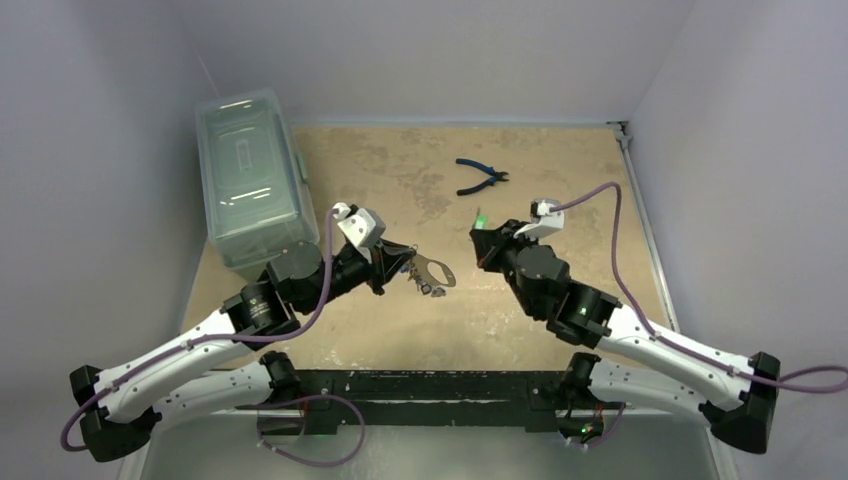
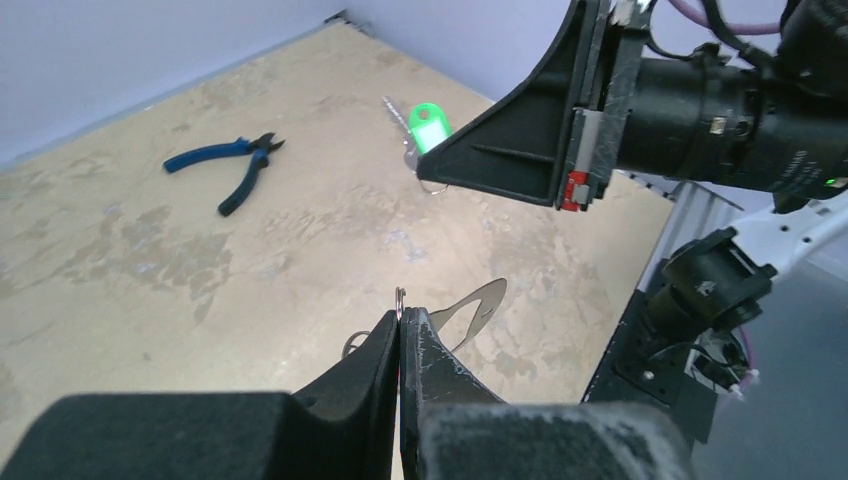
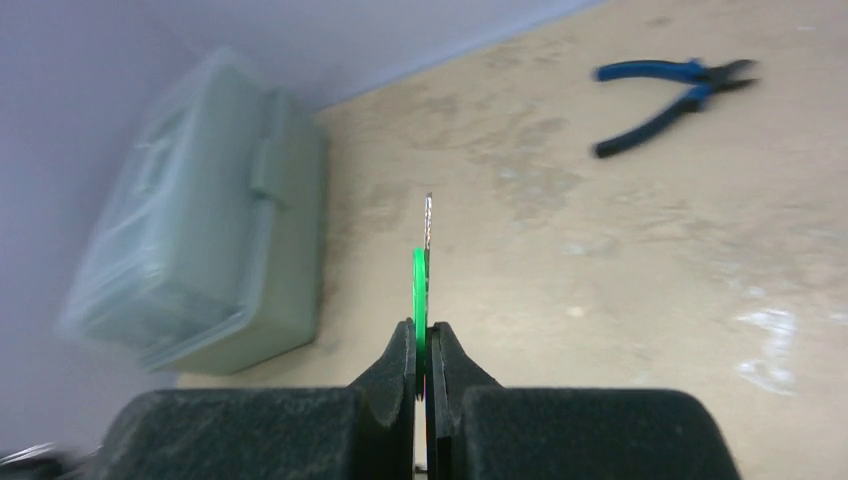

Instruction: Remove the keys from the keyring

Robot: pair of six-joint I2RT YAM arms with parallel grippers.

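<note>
Keyring (image 1: pixel 437 272) near the middle of the table (image 1: pixel 570 170), gripped at its near end by the left gripper (image 2: pixel 400 330), fingers pressed together on it. Small bits hang under the ring, too small to make out. Green-tagged key (image 3: pixel 419 280) apart from the ring, clamped edge-on in the right gripper (image 3: pixel 425 345), metal blade sticking out past the fingertips. Blue-handled pliers (image 1: pixel 482 178) lie farther back. Clear lidded box (image 1: pixel 250 180) at far left, by the wall.

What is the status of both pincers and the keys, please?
Left pincer shut on keyring. Right pincer shut on green key, held apart from it. Pliers well aside.
</note>
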